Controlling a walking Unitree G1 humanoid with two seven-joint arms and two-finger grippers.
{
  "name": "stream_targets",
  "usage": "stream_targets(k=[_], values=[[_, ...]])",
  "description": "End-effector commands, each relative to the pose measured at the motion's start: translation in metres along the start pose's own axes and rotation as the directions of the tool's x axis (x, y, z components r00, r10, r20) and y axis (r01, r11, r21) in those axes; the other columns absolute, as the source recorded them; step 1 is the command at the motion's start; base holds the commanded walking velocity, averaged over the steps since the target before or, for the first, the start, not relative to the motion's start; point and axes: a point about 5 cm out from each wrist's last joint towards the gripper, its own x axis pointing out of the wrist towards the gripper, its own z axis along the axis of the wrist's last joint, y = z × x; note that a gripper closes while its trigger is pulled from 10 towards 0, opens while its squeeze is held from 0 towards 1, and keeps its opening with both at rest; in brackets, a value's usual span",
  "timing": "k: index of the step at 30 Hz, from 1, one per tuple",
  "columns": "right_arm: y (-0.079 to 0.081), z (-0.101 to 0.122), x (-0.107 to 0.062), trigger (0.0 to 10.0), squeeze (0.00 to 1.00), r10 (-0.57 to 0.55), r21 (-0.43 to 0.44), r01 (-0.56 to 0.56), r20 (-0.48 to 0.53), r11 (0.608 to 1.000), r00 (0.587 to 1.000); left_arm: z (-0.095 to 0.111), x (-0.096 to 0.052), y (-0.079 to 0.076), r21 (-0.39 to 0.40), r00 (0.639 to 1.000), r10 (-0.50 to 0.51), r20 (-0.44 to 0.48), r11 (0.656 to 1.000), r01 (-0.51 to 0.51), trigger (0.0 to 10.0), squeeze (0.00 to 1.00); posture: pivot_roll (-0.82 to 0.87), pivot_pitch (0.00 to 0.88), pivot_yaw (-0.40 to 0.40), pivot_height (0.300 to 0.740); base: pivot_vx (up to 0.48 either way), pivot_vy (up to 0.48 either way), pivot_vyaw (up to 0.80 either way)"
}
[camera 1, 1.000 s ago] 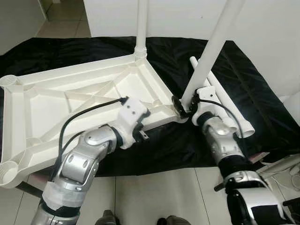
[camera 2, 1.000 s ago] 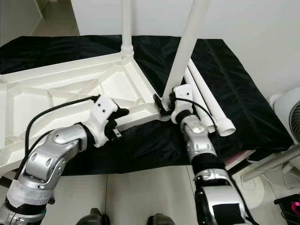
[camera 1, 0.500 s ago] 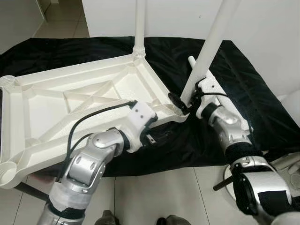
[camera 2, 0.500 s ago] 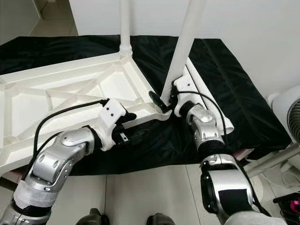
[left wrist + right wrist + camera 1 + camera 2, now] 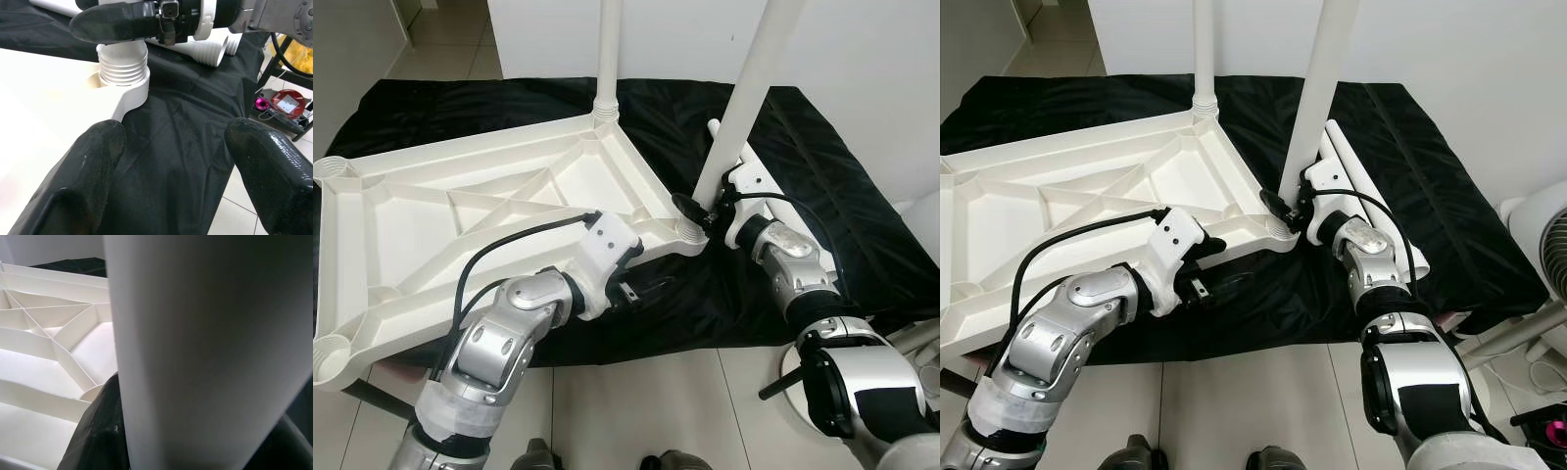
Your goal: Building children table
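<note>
Over black cloth [image 5: 822, 186], right hand [image 5: 697, 211] gripping table leg [image 5: 744, 108].

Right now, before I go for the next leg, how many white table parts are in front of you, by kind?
Tabletop: 1
Upright legs at its corners: 2
Loose legs lying on the black cloth: 2
Total: 5 white parts
</note>
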Motion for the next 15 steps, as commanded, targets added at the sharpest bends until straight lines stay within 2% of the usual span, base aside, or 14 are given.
stream_targets(k=[1, 3, 15], values=[[0.0029, -0.0138, -0.0030, 10.0, 0.00, -0.002, 0.040, 0.005, -0.060, 0.999, 0.998, 0.0029, -0.0007, 0.0015, 0.014, 0.999, 0.046, 0.001, 0.999, -0.046, 10.0, 0.00, -0.02, 0.028, -0.015, 0.740, 0.000, 0.000, 0.00], [0.0032, -0.0178, -0.0035, 10.0, 0.00, -0.024, 0.078, 0.030, -0.068, 0.996, 0.997, 0.0029, -0.0005, 0.0018, 0.016, 0.999, 0.044, 0.000, 0.999, -0.044, 10.0, 0.00, -0.02, 0.026, -0.013, 0.740, 0.000, 0.000, 0.00], [0.0035, -0.0208, -0.0004, 10.0, 0.00, -0.076, 0.139, 0.086, -0.076, 0.986, 0.994, 0.0039, -0.0004, 0.0030, 0.020, 0.999, 0.039, -0.002, 0.999, -0.039, 10.0, 0.00, -0.03, 0.034, -0.006, 0.740, 0.000, 0.000, 0.00]])
